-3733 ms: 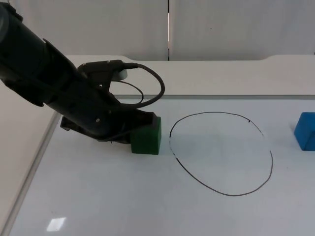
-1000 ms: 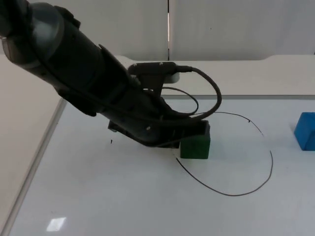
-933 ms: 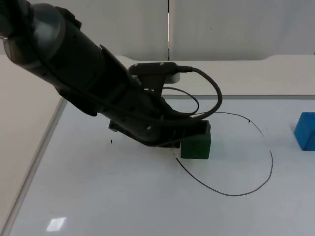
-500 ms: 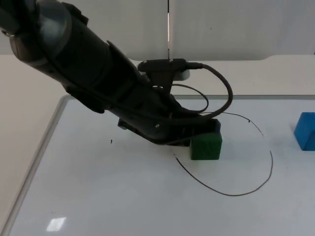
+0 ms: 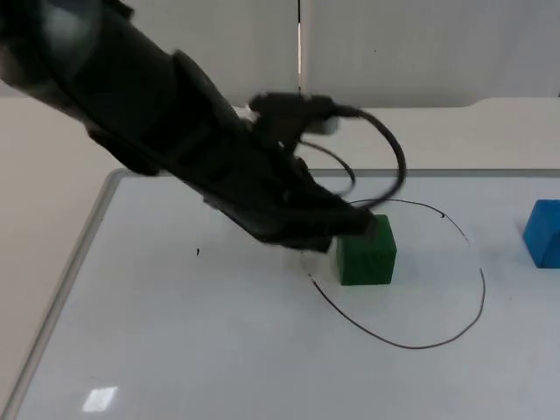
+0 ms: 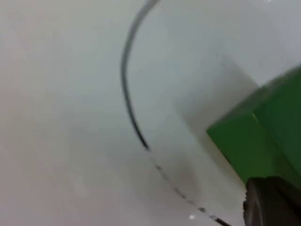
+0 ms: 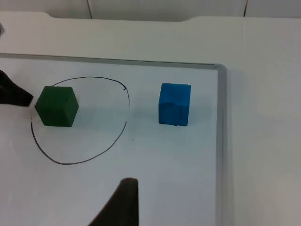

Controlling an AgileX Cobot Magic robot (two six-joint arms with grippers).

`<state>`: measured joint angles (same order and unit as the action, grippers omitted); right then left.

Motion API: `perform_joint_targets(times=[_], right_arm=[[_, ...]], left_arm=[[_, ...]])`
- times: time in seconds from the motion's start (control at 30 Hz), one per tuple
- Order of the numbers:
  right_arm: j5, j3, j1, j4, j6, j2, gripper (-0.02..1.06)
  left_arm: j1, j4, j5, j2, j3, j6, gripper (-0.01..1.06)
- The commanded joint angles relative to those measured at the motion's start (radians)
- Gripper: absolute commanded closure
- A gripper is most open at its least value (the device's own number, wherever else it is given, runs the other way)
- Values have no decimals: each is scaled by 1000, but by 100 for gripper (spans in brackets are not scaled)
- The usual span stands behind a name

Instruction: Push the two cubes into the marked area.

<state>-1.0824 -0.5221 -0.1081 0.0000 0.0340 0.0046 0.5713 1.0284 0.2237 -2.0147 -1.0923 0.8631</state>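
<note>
The left gripper [image 5: 354,226], at the end of the black left arm that slants down from the upper left of the top view, sits low on the white table [image 5: 175,350] near the frame's centre, against the left side of the solid green cube [image 5: 367,251]; its fingers are closed, and it grasps nothing, only bearing on the cube's side. The green cube stands upright just inside the left edge of the thin black hand-drawn oval outline [image 5: 455,332] that marks the target area, as the right wrist view also shows, with the cube [image 7: 57,106] within the loop [image 7: 75,162]. The solid blue cube [image 5: 544,233] stands at the right edge of the top view, outside the outline and well apart from the green one. The right gripper [image 7: 123,197] waits above the near side of the table, touching nothing. By the look of it, the first push is about finished. The next move likely calls for the left arm to clear off and the right gripper to come down on the blue cube's outer side and slide it leftward over the line.
</note>
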Motion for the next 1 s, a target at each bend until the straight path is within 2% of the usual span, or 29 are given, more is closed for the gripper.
perform_joint_targets(times=[0.0, 0.07, 0.13, 0.23, 0.37, 0.43, 0.57, 0.67, 0.97], right_arm=[[3, 6, 6, 0, 1, -5, -1], [3, 6, 6, 0, 1, -5, -1], [3, 6, 6, 0, 1, -5, -1], [3, 6, 6, 0, 1, -5, -1], [3, 6, 6, 0, 1, -5, -1], [3, 6, 6, 0, 1, -5, -1], [3, 6, 6, 0, 1, -5, -1], [3, 6, 6, 0, 1, -5, -1], [3, 6, 6, 0, 1, -5, -1]], left_arm=[[-43, -21, 41, 63, -7, -12, 105], [-56, -22, 51, 73, -7, -12, 105], [-120, -49, 105, 161, -7, -21, 105], [-158, -94, 130, 234, -7, -63, 105], [-193, -257, 150, 387, -7, -171, 105], [-193, -301, 155, 423, -7, -202, 105], [-193, -463, 189, 533, -7, -340, 105], [-193, -500, 213, 581, -7, -361, 105], [-193, -505, 183, 702, 83, -361, 105]])
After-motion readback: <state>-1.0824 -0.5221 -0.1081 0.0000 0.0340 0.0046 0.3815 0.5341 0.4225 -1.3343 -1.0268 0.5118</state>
